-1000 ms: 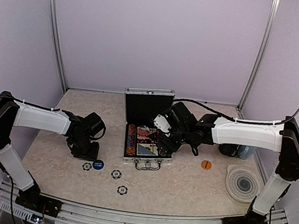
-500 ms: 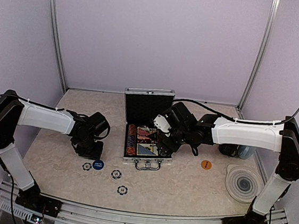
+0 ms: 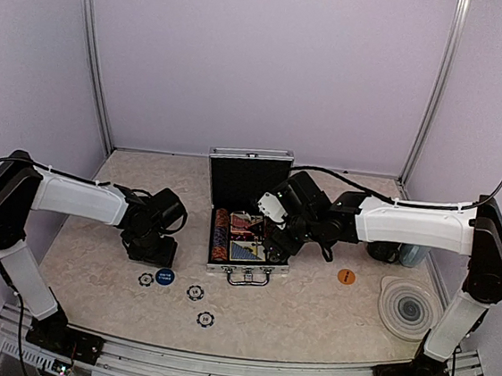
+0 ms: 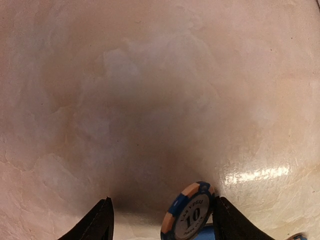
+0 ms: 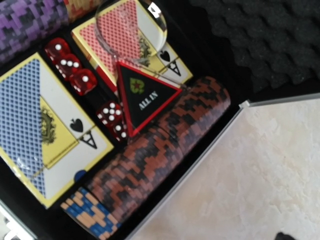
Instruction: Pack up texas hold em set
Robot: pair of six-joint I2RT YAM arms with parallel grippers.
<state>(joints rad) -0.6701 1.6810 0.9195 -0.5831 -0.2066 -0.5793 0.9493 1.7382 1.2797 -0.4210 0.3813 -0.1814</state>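
The blue 10 chip (image 4: 192, 217), tilted on edge against one finger of the parted left gripper (image 4: 163, 214) on the table (image 3: 310, 311) left of the open aluminium case (image 3: 247, 183), is to be centred before closure, while the right gripper (image 3: 275, 235) is seen spread wide above the case.

Top view evenly, diffusely lit and sharp; left wrist view soft-focused, broad shadow mid-tabletop (image 4: 125, 60), specular glare at 4 o'clock; right wrist view crisp, wrap glints on blue deck (image 5: 45, 125) at 8 o'clock.
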